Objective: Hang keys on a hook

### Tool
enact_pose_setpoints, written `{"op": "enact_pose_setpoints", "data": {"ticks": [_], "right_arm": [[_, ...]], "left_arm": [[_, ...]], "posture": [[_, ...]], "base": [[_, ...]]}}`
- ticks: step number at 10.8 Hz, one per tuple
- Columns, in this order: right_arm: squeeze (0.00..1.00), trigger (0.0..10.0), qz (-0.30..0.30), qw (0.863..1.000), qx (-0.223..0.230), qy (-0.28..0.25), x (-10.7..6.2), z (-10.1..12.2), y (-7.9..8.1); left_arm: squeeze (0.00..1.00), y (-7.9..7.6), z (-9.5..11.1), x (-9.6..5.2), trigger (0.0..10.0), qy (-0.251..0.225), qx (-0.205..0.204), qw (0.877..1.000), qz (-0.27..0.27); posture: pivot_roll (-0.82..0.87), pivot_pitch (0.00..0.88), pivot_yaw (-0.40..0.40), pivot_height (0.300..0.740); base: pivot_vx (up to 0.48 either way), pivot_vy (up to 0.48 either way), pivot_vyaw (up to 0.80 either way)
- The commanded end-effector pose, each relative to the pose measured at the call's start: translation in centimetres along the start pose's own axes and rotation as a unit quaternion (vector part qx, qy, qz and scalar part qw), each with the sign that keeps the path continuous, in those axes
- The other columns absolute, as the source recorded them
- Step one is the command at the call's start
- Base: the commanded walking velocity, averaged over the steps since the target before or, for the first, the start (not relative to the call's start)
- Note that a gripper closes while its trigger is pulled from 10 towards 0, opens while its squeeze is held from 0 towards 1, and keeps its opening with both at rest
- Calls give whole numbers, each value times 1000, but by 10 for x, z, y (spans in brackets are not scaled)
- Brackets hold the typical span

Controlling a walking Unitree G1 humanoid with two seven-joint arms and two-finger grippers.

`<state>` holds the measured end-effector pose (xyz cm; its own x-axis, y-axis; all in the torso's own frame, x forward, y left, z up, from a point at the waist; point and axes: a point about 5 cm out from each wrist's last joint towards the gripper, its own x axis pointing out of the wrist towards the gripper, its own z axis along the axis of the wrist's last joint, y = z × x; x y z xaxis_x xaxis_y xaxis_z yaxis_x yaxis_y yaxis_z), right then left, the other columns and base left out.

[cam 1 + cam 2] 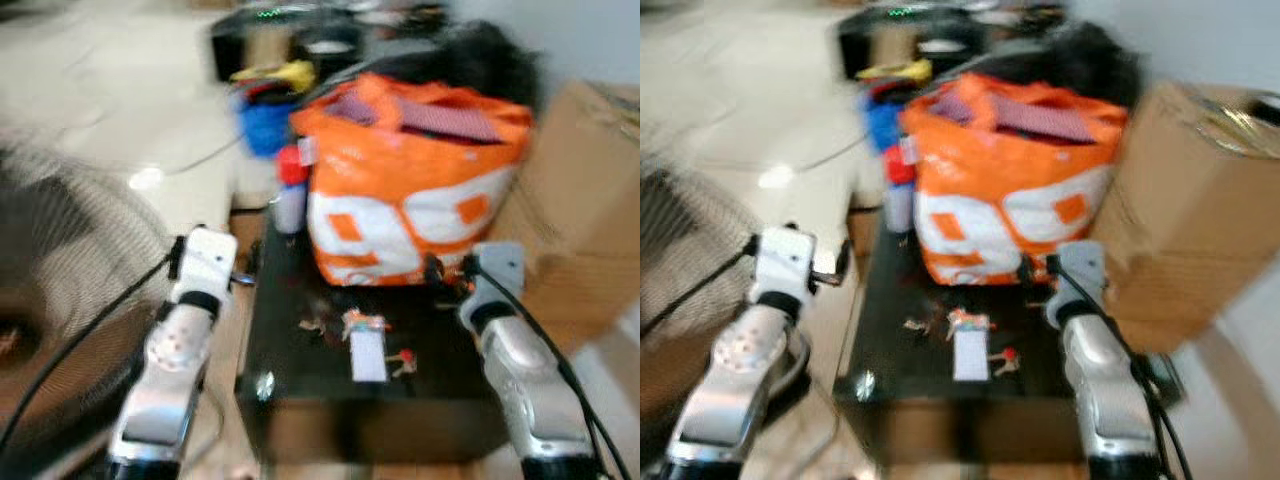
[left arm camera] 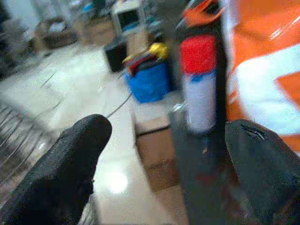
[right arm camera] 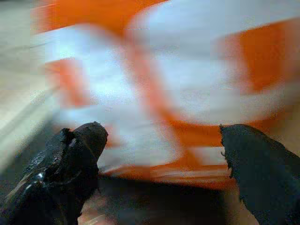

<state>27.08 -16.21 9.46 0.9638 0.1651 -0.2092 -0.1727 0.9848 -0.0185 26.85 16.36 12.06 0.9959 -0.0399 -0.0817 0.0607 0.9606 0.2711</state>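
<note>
Claws (image 2: 164, 164) (image 3: 161, 164) agape; keys (image 1: 366, 340) (blurred) mid-table (image 1: 290, 400).

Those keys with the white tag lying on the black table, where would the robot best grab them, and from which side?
Probably by the white tag of the keys, coming straight down from above. The bunch lies flat on the black table, and the tag looks like its largest, plainest part. The right gripper, open, sits nearer; the orange bag just behind blocks any approach from there. The pictures are blurred, so finer details stay unclear.
</note>
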Motion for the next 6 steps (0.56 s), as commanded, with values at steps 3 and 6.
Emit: {"op": "enact_pose_setpoints", "data": {"ticks": [3, 6], "right_arm": [[0, 10000, 71, 996, -39, 34, -6, -10, 9], [0, 10000, 110, 989, -10, 93, -1, -29, 22]], "left_arm": [[945, -7, -7, -5, 10000, 16, 4, 999, -30], [941, -16, -39, -22, 10000, 85, 73, 983, -145]], "posture": [[-30, 0, -25, 740], [-30, 0, -33, 740]], "base": [[0, 0, 0], [0, 0, 0]]}}
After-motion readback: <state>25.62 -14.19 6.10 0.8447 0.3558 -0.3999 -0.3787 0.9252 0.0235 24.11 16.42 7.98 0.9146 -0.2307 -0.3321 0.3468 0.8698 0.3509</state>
